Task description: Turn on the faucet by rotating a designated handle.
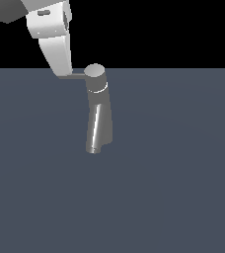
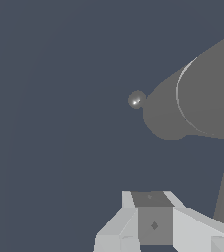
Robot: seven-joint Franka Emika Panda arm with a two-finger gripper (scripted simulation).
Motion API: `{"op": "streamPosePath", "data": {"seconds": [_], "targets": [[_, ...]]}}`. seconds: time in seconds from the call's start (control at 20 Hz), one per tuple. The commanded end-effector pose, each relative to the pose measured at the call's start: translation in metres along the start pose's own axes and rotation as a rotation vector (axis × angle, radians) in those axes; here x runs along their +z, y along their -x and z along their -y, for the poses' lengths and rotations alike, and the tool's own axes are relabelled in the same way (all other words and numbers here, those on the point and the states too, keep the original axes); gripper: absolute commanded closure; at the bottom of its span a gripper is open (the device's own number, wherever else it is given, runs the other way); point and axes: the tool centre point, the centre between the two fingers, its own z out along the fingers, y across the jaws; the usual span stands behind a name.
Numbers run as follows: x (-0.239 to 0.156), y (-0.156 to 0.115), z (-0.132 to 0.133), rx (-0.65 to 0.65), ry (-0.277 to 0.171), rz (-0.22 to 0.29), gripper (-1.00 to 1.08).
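Our pincer, grip state unclear, meets the handle tip; next we push it around the faucet.

You see only a flat slate-blue desk filling the lower three quarters of the exterior frame, with a plain black backdrop across the top.

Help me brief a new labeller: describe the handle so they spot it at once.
Find the grey faucet standing alone on the dark floor, a tapered leaning column topped by a round cap. The handle is the thin straight rod jutting sideways from that cap toward the white gripper, far slimmer than the column.
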Motion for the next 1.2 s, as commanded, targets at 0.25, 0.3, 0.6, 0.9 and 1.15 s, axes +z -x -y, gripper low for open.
{"op": "streamPosePath", "data": {"seconds": [0.25, 0.3, 0.6, 0.9, 1.15], "targets": [[0.001, 0.002, -0.006, 0.226, -0.001, 0.0, 1.08], [0.001, 0.003, -0.01, 0.226, -0.001, 0.0, 1.08], [0.001, 0.009, -0.029, 0.226, -0.001, 0.0, 1.08], [0.001, 0.015, -0.049, 0.226, -0.001, -0.001, 1.08], [0.001, 0.021, -0.065, 0.226, -0.001, -0.001, 1.08]]}}
